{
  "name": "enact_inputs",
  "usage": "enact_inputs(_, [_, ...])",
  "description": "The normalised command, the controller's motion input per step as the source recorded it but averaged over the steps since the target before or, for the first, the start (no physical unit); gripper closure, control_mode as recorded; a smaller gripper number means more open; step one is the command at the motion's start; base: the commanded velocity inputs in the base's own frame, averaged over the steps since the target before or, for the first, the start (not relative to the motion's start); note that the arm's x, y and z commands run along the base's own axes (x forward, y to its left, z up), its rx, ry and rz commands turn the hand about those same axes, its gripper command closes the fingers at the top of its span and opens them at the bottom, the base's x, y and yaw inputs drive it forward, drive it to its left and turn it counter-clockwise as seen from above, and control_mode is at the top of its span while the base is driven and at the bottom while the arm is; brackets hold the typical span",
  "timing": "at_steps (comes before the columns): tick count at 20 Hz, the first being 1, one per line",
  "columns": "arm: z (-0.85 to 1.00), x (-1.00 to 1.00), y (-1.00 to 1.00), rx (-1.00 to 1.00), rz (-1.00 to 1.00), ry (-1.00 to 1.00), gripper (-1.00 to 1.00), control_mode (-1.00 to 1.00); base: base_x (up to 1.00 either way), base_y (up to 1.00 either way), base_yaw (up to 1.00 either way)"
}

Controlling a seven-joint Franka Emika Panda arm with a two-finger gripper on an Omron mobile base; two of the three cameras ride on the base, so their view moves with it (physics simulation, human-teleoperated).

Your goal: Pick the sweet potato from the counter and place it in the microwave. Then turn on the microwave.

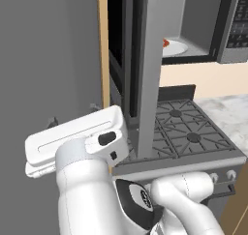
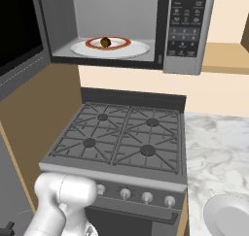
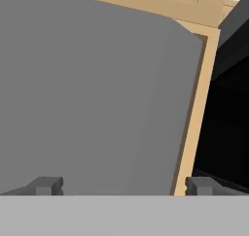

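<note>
Your jaws stand spread and empty, facing a grey panel. The potato lies well apart from them, on the plate inside the open microwave.

Brownish-orange sweet potato, white-grey marbled counter

In the left base view the open microwave door stands edge-on and hides most of the white round plate. In the right base view the sweet potato is small but plain to see, and a second plate on the counter is cut off by the corner
</note>
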Motion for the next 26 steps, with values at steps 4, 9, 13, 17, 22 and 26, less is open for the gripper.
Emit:
enact_inputs(4, [0.0,0.0,-0.58,0.0,0.0,-0.07,-1.0,-1.0,0.0,0.0,0.0])
enact_inputs(9, [0.0,0.0,-0.68,0.02,0.0,-0.08,-1.0,-1.0,0.0,0.0,0.0])
enact_inputs(13, [0.0,0.12,-0.64,0.03,0.0,-0.06,-1.0,-1.0,0.0,0.0,0.0])
enact_inputs(17, [0.0,0.2,-0.53,0.02,0.0,-0.04,-1.0,-1.0,0.0,0.0,0.0])
enact_inputs(22, [0.0,0.25,-0.52,0.02,0.0,-0.02,-1.0,-1.0,0.0,0.0,0.0])
enact_inputs(26, [0.0,0.33,-0.51,0.03,0.0,-0.01,-1.0,-1.0,0.0,0.0,0.0])
